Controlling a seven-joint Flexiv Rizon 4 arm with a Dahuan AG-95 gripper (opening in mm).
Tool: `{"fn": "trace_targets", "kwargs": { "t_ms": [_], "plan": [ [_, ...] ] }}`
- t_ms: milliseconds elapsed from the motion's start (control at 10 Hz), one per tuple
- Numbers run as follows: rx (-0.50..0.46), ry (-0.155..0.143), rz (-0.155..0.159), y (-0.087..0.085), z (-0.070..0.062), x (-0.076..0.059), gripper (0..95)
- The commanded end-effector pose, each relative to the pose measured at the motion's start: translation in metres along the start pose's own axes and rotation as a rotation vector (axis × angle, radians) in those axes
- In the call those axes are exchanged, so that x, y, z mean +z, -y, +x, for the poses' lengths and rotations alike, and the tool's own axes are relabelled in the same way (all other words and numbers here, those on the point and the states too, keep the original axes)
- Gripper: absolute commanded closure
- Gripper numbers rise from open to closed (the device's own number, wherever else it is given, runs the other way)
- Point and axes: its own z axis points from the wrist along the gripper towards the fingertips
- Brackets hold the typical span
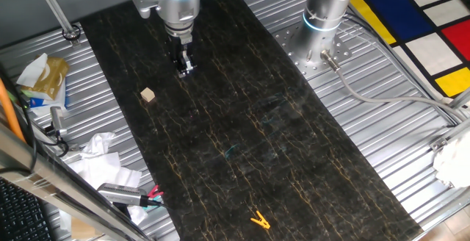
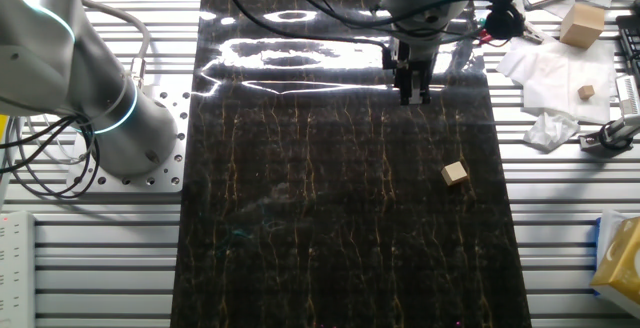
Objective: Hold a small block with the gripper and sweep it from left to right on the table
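One fixed view shows the hand (image 1: 186, 69) hung over the far part of the counter (image 1: 294, 167), its black fingers drawn close together with nothing between them. The small block (image 1: 149, 95) is seen lying on the counter at about 8 o'clock from the hand, near it but apart, close to the counter's left edge where the ribbed grey frame (image 1: 110, 109) begins. A long stretch of open black surface is left toward 5 o'clock, broken only by a yellow clip (image 1: 259, 220) near the close end.

From the other fixed view, the hand (image 2: 414, 94) is seen near the far end, and the small block (image 2: 455, 174) lies at about 5 o'clock from it, close to the counter's right edge. Wide open surface is left at 7 o'clock.

Off the counter, crumpled white paper (image 1: 99, 156) and a pack of tissues are gathered on the frame beyond the block's edge. On the opposite side a second arm's base (image 1: 323, 31) is bolted to the frame, with a grey cable (image 1: 382, 98) trailing from it.
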Motion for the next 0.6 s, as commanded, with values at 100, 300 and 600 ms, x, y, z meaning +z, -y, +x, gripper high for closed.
{"fn": "trace_targets", "kwargs": {
  "t_ms": [100,300,600],
  "plan": [
    [0.001,-0.001,0.007,-0.0002,-0.0007,0.0000,95.0],
    [0.000,0.001,0.007,-0.0003,-0.0012,-0.0001,95.0],
    [0.000,0.003,0.004,-0.0005,-0.0024,-0.0005,76.0]
  ]
}}
